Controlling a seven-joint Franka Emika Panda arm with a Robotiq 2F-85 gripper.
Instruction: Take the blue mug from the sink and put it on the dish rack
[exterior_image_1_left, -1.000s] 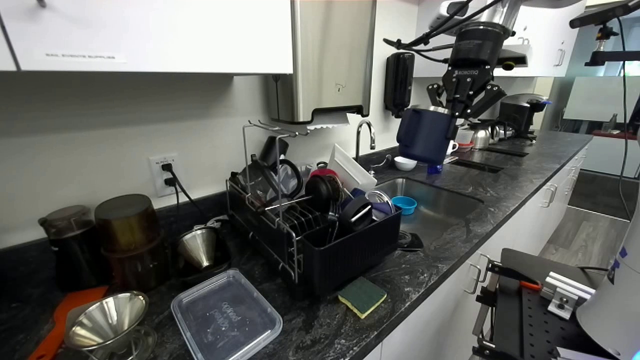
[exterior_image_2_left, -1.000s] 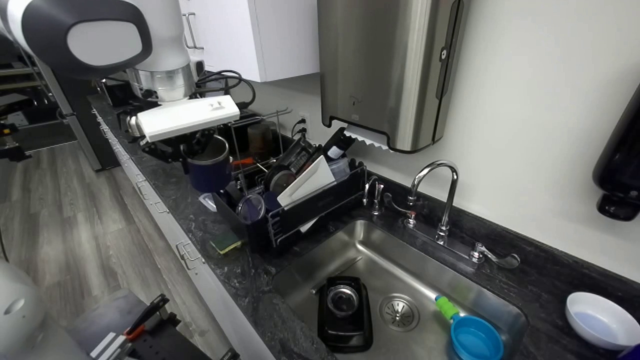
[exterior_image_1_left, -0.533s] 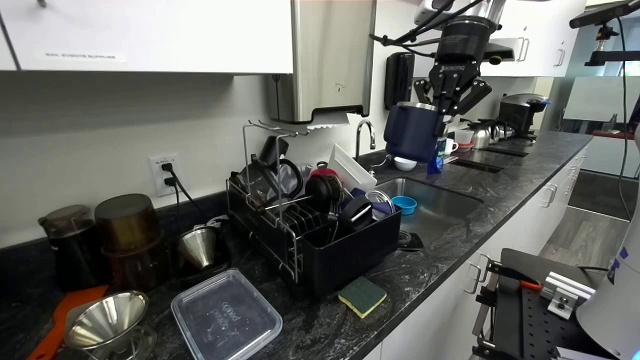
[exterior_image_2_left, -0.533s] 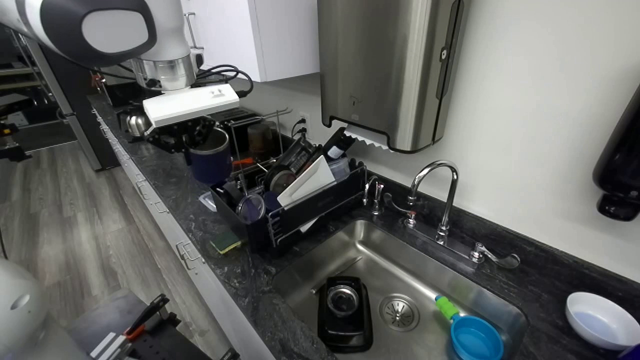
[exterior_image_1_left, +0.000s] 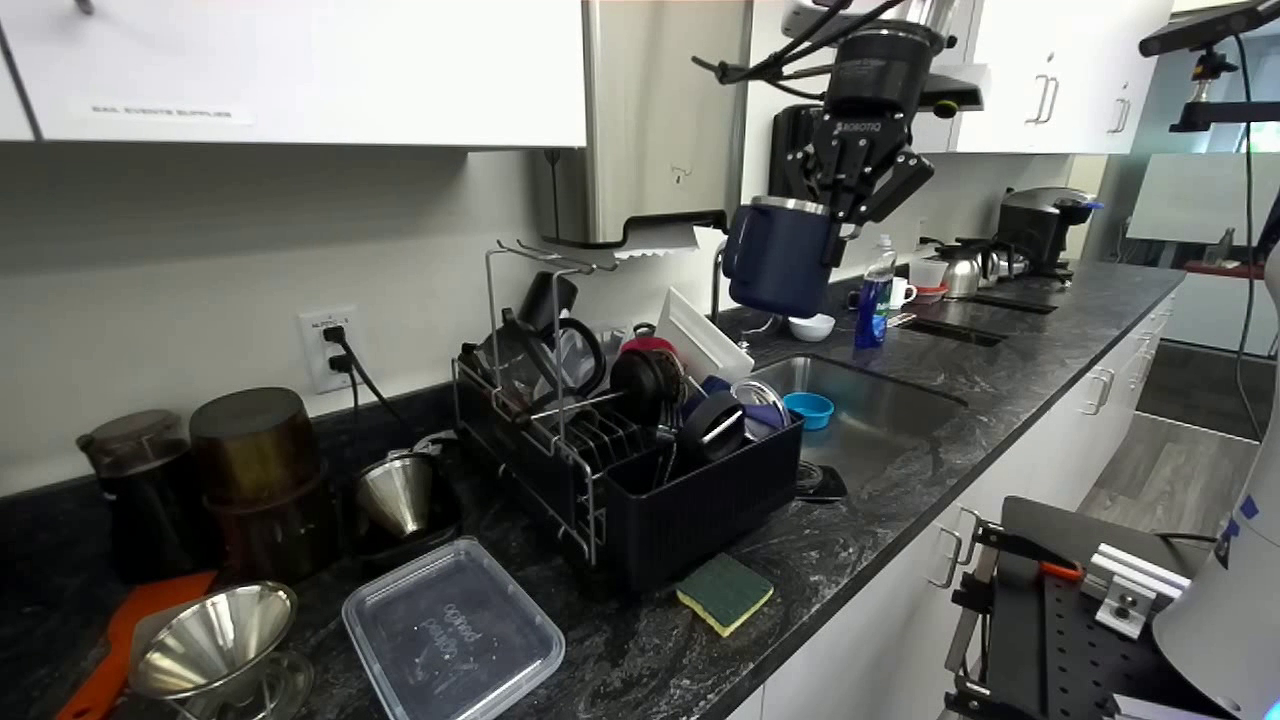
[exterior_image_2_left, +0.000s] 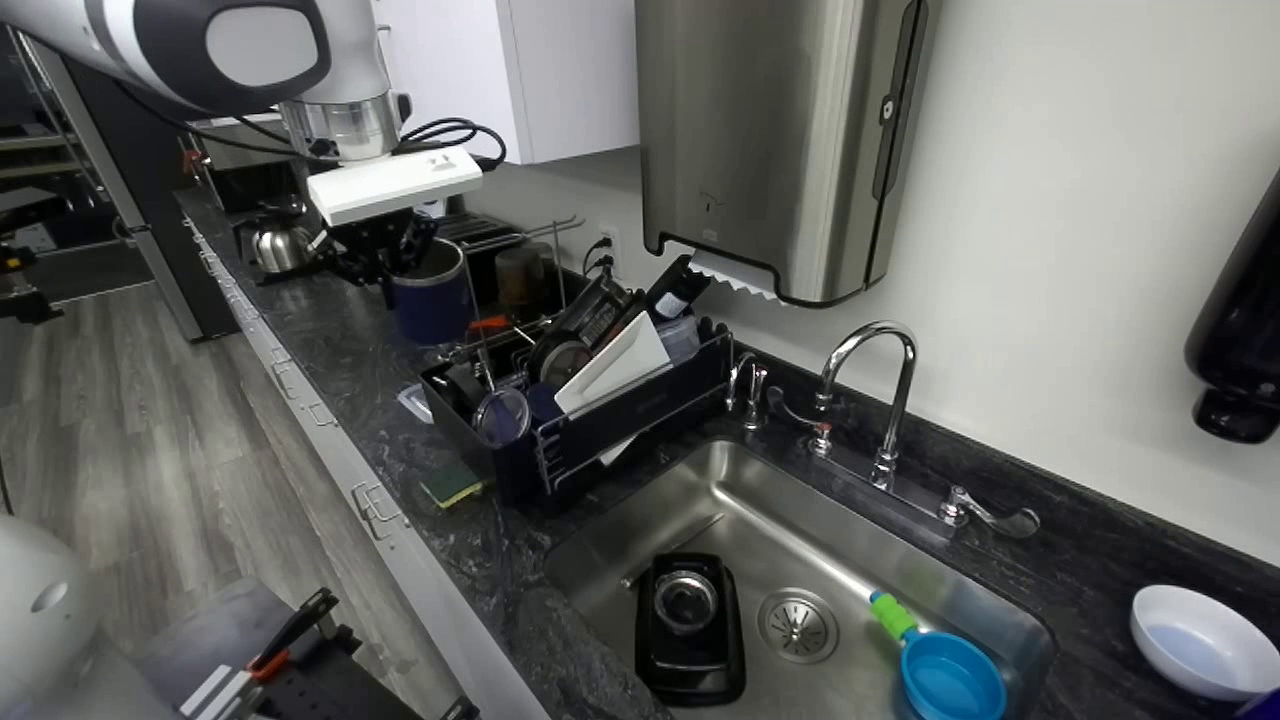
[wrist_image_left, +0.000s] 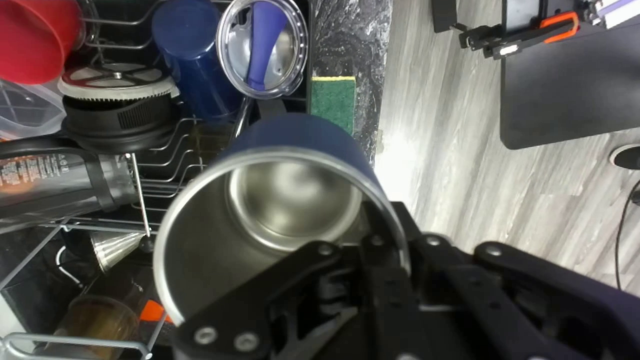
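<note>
The dark blue mug with a steel rim hangs in the air in both exterior views. My gripper is shut on its wall, one finger inside the mug and one outside. In the wrist view the gripper pinches the rim, and the mug's steel inside faces the camera. The mug is roughly upright, slightly tilted. The black dish rack stands on the counter below, full of dishes, and also shows in an exterior view. The steel sink lies beside the rack.
A tall wire frame rises from the rack's side. A white tray leans up out of the rack. The paper towel dispenser and faucet stand near. The sink holds a black container and a blue ladle.
My gripper, still holding the mug, has moved left and slightly up in an exterior view, closer to above the rack. The dishes and sink contents have not moved.
</note>
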